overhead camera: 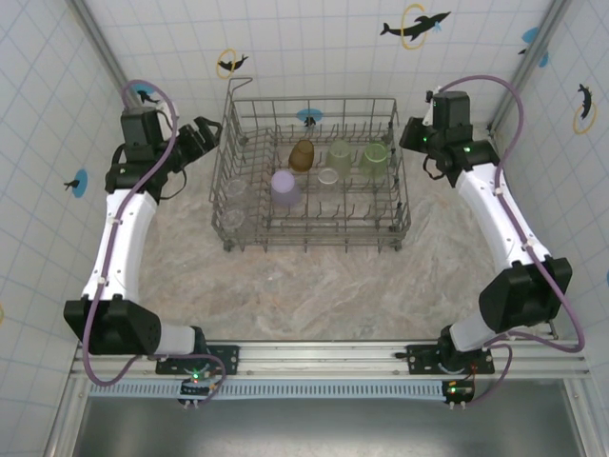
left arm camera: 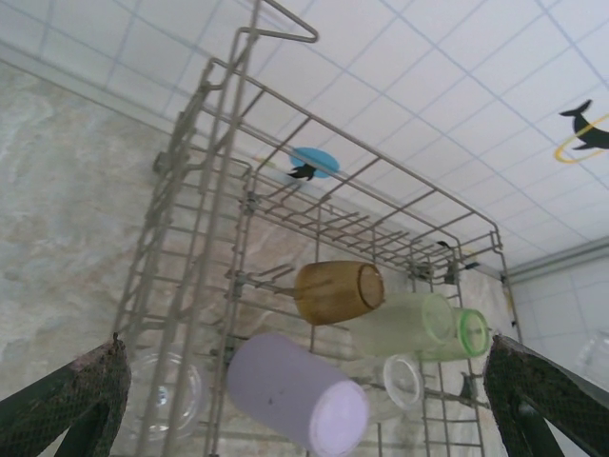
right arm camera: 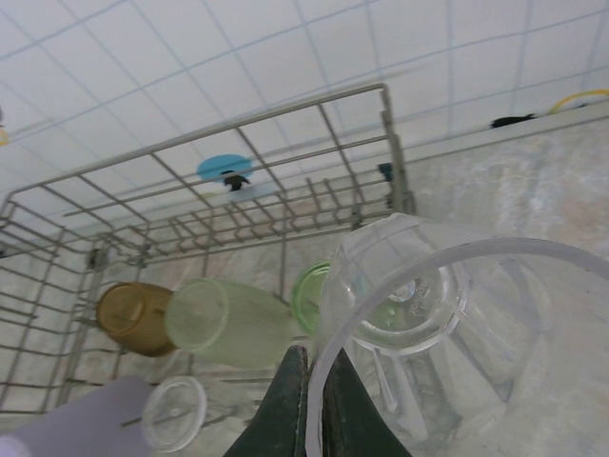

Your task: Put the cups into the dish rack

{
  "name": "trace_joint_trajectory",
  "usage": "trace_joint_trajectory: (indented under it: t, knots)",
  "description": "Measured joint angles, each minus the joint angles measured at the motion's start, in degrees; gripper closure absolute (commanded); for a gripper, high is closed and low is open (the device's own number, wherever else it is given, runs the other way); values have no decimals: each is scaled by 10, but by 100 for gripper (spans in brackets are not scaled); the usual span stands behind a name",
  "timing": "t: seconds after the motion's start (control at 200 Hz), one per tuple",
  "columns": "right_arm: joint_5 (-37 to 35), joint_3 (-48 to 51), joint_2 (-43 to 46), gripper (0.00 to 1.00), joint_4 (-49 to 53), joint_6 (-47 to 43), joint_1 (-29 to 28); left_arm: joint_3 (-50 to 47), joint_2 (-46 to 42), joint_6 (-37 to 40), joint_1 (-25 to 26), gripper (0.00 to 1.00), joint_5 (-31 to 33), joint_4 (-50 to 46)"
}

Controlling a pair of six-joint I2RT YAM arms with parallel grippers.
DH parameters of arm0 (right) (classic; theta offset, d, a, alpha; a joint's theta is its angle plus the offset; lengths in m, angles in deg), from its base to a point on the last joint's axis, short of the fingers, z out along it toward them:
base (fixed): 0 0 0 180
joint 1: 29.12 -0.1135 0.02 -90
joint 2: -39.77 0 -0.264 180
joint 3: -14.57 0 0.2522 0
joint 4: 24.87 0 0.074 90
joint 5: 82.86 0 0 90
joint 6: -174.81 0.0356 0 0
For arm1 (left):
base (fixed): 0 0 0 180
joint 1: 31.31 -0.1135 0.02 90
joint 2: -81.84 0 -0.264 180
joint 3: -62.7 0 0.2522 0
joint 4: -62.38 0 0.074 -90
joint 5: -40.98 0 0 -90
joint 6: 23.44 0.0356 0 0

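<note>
Your right gripper [right arm camera: 309,405] pinches the rim of a clear cup [right arm camera: 419,314] near the right end of the dish rack [overhead camera: 311,233]. Your left gripper [left arm camera: 304,347] stands spread wide at the left end. The lavender cup [overhead camera: 285,188], amber cup [overhead camera: 302,154] and green cups [overhead camera: 340,155] sit inside the rack.

No lettering, number or brand name can be read anywhere. The white tiled walls [overhead camera: 314,48] carry only picture marks: a black dolphin sticker [overhead camera: 416,26] leaping through a yellow ring, with smaller ones of the same kind on the back and side walls. A blue disc sticker [overhead camera: 307,116] with a small dark figure shows behind the far wires of the dish rack [overhead camera: 314,101].
</note>
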Motion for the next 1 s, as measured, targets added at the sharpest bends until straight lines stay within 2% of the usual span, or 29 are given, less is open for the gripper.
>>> trace_joint_trajectory:
  t: [0.42, 0.596, 0.996]
  knots:
    - [142, 71, -1, 100, -151, 89, -26, 0, 28, -55, 17, 3, -53, 62]
    - [192, 86, -12, 100, -235, 129, -40, -7, 30, -83, 49, 2, -59, 99]
    - [268, 185, -28, 100, -425, 221, -45, -59, 54, -157, 92, 2, -73, 196]
